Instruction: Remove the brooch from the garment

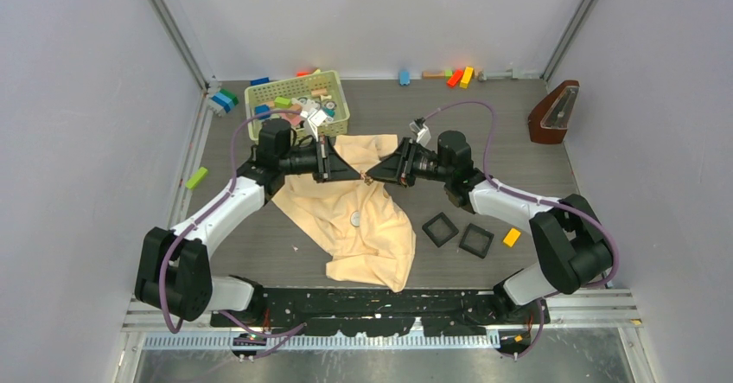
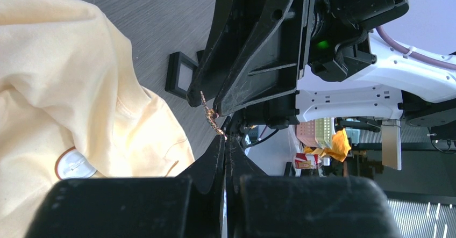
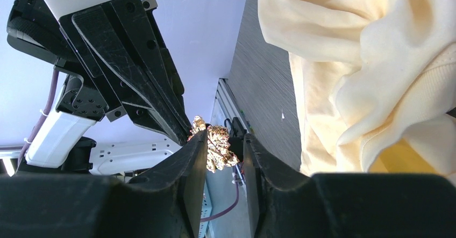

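Note:
The brooch (image 1: 366, 178), a tiny glinting ornament, hangs in the air between my two grippers, above the cream garment (image 1: 363, 219) spread on the table. My left gripper (image 1: 356, 176) is shut on one thin end of it, and in the left wrist view the brooch (image 2: 211, 115) stretches from the left gripper (image 2: 226, 138) up to the right arm's fingers. In the right wrist view the brooch (image 3: 218, 144) sits between the parted fingers of my right gripper (image 3: 225, 136). It lies against one finger, with a gap to the other.
A round grey disc (image 1: 353, 220) lies on the garment. Two black square trays (image 1: 440, 228) (image 1: 476, 239) and an orange block (image 1: 512, 237) sit right of it. A basket (image 1: 296, 104) of blocks stands behind, a metronome (image 1: 553, 113) at far right.

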`<state>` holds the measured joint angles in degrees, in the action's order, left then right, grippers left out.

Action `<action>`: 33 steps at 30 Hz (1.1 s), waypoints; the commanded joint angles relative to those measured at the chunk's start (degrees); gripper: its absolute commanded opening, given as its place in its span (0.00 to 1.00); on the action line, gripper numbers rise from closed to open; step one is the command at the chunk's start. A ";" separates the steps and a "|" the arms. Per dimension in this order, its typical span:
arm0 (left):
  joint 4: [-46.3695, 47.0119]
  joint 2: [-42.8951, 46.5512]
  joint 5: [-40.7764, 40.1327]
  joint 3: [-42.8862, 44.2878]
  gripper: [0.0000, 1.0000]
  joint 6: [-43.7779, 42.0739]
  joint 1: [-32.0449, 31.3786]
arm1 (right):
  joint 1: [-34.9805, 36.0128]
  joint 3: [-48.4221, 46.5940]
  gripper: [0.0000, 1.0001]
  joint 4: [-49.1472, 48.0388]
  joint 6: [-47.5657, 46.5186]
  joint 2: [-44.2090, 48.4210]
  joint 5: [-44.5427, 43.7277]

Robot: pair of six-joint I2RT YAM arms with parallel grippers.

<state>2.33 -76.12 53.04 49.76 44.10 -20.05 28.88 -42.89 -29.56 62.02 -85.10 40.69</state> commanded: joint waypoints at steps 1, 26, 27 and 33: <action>2.33 1.41 1.37 0.17 0.00 -0.77 -0.51 | 0.37 -0.89 0.37 -1.85 -0.51 2.48 -1.69; 6.09 -1.98 1.76 -1.42 0.00 1.17 -1.72 | -0.41 3.46 0.27 -13.49 5.70 2.49 2.01; 6.44 -1.98 1.85 -1.42 0.00 1.45 -1.81 | -0.41 3.45 0.27 -13.58 5.80 2.53 1.93; 7.05 -1.80 2.01 -1.48 0.00 1.88 -2.18 | -0.41 3.58 0.14 -13.41 5.58 3.07 0.99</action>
<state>6.37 -78.17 53.87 48.18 45.17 -21.61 28.36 -39.24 -38.63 67.68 -82.67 41.82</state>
